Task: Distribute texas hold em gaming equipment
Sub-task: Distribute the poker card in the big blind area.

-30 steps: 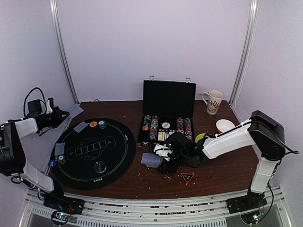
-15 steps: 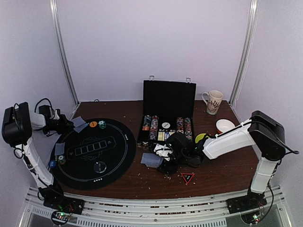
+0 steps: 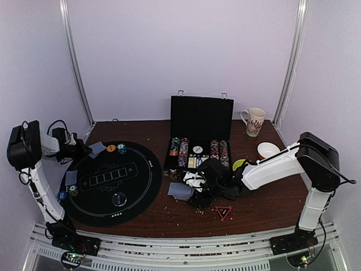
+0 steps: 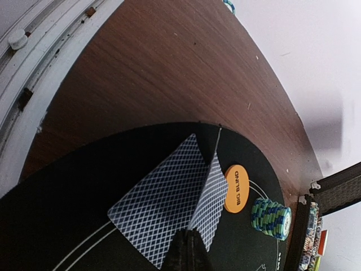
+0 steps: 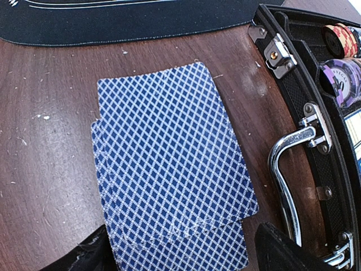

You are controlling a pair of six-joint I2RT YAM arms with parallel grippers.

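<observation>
In the left wrist view my left gripper [image 4: 189, 241] is shut on the edge of a blue-backed playing card [image 4: 213, 192], which stands tilted. A second card [image 4: 155, 209] lies flat on the black poker mat [image 4: 67, 192] under it. An orange BIG BLIND button [image 4: 236, 188] and a teal chip stack [image 4: 272, 217] sit just to the right. From above, the left gripper [image 3: 84, 149] is at the mat's far-left edge. My right gripper [image 5: 186, 257] stands open, its fingers on either side of the card deck [image 5: 169, 169], which lies beside the case [image 3: 200, 121].
The open black case holds rows of chips. A patterned mug [image 3: 254, 121], a white bowl [image 3: 268, 150] and a yellow-green bowl [image 3: 239, 164] stand at the right. A red triangle [image 3: 223, 212] lies near the front. The mat [image 3: 110, 180] carries a clear disc [image 3: 118, 198], a card [image 3: 71, 178] and chips [image 3: 63, 195].
My left arm has swung in from the far left, bringing its card over the mat's upper-left edge beside the flat card. The right arm has not moved.
</observation>
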